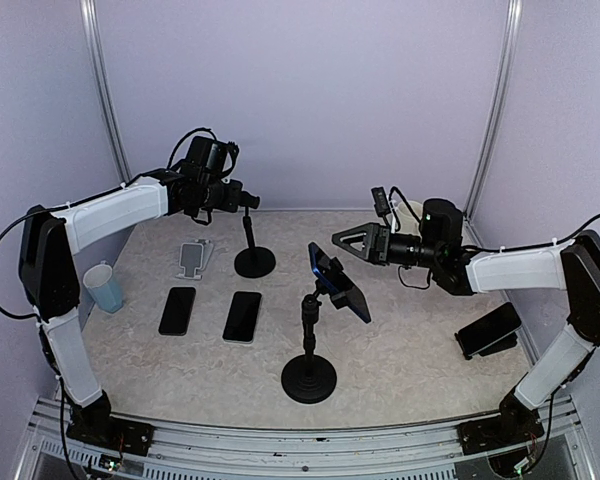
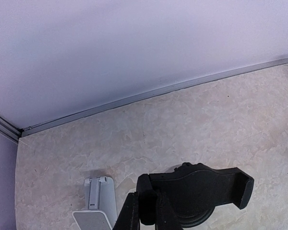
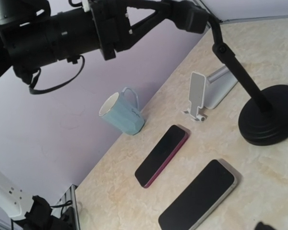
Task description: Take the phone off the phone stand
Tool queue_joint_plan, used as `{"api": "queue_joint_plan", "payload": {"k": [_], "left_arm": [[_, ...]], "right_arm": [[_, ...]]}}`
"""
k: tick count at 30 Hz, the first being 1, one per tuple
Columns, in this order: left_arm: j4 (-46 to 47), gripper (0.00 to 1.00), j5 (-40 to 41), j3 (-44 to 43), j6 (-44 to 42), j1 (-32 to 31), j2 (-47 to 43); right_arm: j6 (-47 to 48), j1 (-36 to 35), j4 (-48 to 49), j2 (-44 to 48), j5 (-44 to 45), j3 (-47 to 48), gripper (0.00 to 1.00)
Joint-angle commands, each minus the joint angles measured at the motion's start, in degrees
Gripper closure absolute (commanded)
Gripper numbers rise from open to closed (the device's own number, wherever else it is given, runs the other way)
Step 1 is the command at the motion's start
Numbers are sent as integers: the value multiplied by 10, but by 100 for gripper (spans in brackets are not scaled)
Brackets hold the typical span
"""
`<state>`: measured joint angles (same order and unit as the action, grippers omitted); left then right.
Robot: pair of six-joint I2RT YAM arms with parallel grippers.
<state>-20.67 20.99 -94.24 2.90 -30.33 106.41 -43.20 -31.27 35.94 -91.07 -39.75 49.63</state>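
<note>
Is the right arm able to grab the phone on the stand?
Probably yes. The right gripper hovers close beside the phone, and nothing sits between them. The left gripper holds the other stand.

fingers (image 2: pixel 128 218) of left hand (image 2: pixel 146 208) cut by bottom edge.

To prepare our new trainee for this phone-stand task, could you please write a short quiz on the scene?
1. How many phones lie flat on the table?
2. True or false: the left fingers grip the top of the far black stand.
3. Which holder has the blue phone clamped in it? A. near black stand B. far black stand C. white folding stand
Key: 1. Two, the red-edged phone and the pale-edged phone. 2. True. 3. A.
</note>
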Motion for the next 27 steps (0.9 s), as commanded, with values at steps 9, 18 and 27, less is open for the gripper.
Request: {"api": "queue_joint_plan", "payload": {"k": [9,18,27], "left_arm": [[-16,55,-12,-53,14,6,6],[-20,25,-39,-50,24,5,-39],[-14,1,-49,6,44,-19,-130]], "right_arm": [[19,6,-14,3,-3,10,0],[25,14,-26,19,-5,5,0],[40,28,-58,39,-15,6,0]]}}
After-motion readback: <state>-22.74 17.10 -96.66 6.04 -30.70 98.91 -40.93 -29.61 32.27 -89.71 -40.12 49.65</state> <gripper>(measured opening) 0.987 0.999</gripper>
